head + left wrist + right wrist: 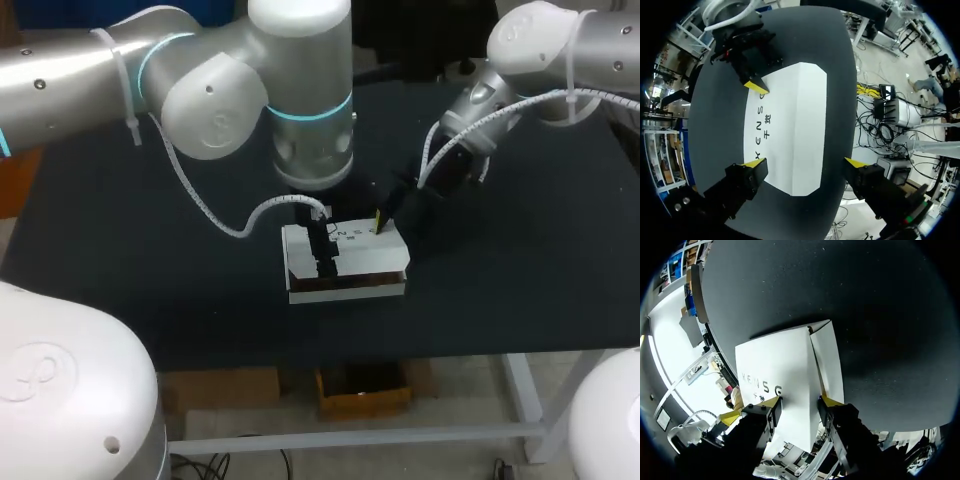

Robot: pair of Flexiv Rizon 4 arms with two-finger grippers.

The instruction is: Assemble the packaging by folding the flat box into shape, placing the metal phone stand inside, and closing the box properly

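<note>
Here the folded box (345, 262) hides its contents; left hand (806, 162) hangs open above it, right hand (799, 401) at its edge, part open.

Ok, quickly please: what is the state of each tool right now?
Left tool: open, above the white box, holding nothing.
Right tool: at the box's edge; part open.
</note>
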